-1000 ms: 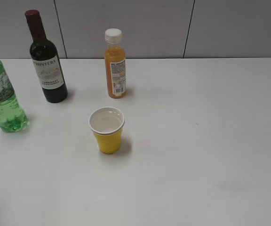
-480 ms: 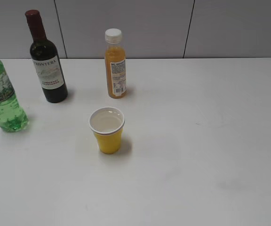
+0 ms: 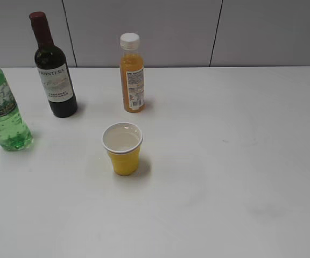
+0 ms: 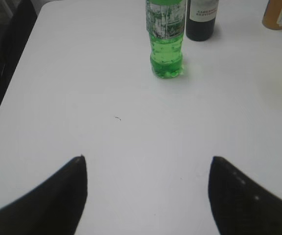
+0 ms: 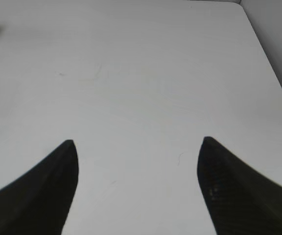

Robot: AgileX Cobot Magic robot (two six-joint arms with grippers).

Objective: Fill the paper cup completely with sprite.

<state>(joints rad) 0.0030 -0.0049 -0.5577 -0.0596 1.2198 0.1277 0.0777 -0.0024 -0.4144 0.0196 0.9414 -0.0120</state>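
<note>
Nothing on the table has moved since a second ago: the bottles and the cup sit just where they were, and no arm shows in the exterior view.

The cup (image 3: 122, 148) stands near the middle of the table (image 3: 241, 161), and there seems to be some clear drink in it already. The sprite (image 4: 165, 36) stands upright at the left edge, well apart from the cup, with the wine bottle (image 3: 53, 67) just behind it and the juice bottle (image 3: 132, 72) farther along.

The left gripper (image 4: 148, 188) is wide open and holds nothing. It hangs over bare table, with the sprite straight ahead of it. The right gripper (image 5: 136, 183) is wide open too, over a bare part of the table.

I think this is either the start of the reach for the sprite or the pause after a pour. If the cup is not full yet, the left gripper needs to go forward and close around the green bottle.
</note>
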